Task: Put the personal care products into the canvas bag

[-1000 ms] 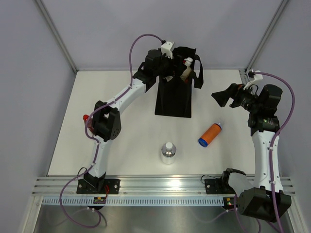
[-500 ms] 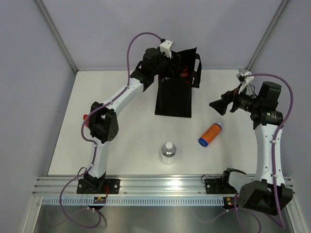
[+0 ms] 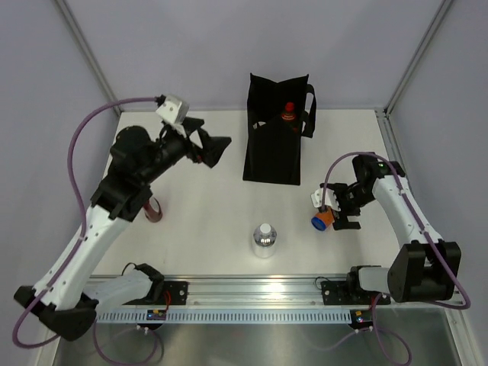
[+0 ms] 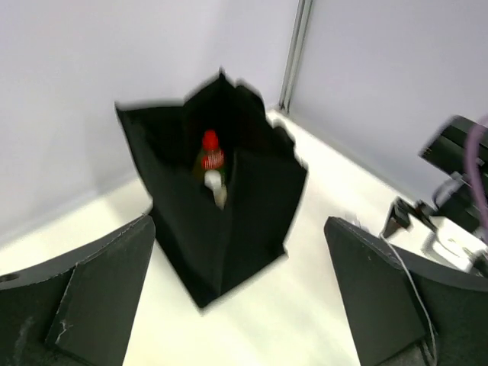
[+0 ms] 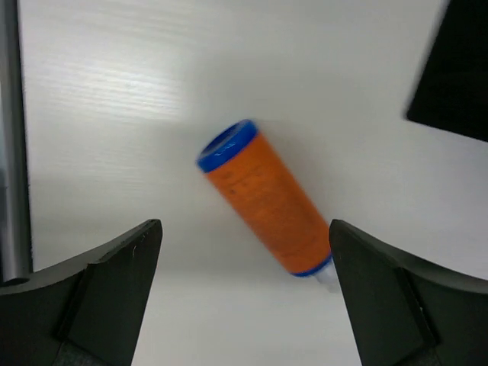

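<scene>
The pickup of the orange blue-capped bottle [image 5: 267,202] is judged to be the step in hand. It is seen lying on its side on the table [image 3: 206,229], right of the upright canvas bag [image 3: 273,156]. The right gripper [image 3: 338,210] is poised over it with jaws wide apart, and nothing is gripped. A descent and a closing across the body are called for next. The left gripper [image 3: 213,147] is spread and empty, left of the bag.

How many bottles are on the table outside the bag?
3: clear bottle front middle, orange bottle on the right, red bottle half hidden behind the left arm.
</scene>
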`<state>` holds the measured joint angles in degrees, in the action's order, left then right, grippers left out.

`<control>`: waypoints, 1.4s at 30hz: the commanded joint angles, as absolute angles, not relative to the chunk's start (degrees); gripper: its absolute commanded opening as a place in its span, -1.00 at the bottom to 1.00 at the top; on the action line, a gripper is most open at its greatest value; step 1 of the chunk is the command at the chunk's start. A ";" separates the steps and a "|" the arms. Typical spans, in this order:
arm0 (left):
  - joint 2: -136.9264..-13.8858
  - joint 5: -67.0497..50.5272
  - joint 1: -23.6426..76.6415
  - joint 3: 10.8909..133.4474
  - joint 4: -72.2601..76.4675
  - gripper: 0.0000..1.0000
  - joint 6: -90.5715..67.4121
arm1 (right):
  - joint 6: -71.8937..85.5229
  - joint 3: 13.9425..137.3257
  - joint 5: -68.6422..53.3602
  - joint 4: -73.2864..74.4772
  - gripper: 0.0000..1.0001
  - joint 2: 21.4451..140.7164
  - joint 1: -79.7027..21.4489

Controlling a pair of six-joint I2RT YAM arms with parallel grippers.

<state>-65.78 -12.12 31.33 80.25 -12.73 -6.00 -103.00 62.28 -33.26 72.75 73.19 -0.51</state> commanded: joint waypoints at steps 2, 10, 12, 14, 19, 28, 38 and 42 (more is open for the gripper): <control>-55.31 -10.46 31.03 65.33 -19.42 0.98 -9.74 | -109.52 59.06 -22.06 70.32 0.99 76.01 -3.69; -37.73 -6.68 31.03 50.56 -25.84 0.98 -14.94 | -104.87 58.28 -16.01 58.65 0.99 86.82 -7.55; -35.96 -5.89 31.03 49.05 -25.84 0.98 -16.69 | -104.15 58.27 -13.55 57.05 0.99 88.94 -8.17; -33.58 -5.45 31.03 47.47 -25.75 0.97 -17.84 | -102.66 58.27 -12.05 54.59 0.99 91.57 -8.52; -31.47 -4.31 31.03 46.76 -27.24 0.98 -18.02 | -102.13 57.05 -8.09 52.39 0.94 94.83 -8.70; -31.20 -5.54 31.03 46.76 -28.74 0.98 -18.72 | -96.17 55.37 -11.33 53.25 -0.38 92.12 -8.70; -28.57 -5.01 31.11 47.55 -30.76 0.98 -19.68 | -77.98 77.93 -41.29 72.41 -1.00 77.61 -8.70; -28.13 -5.27 31.03 46.85 -30.41 0.98 -20.74 | -61.75 94.87 -53.05 69.19 -1.00 78.22 -8.88</control>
<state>-28.80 -5.54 31.24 46.76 -31.44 -19.49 -76.88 83.83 -37.04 68.77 80.34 -8.34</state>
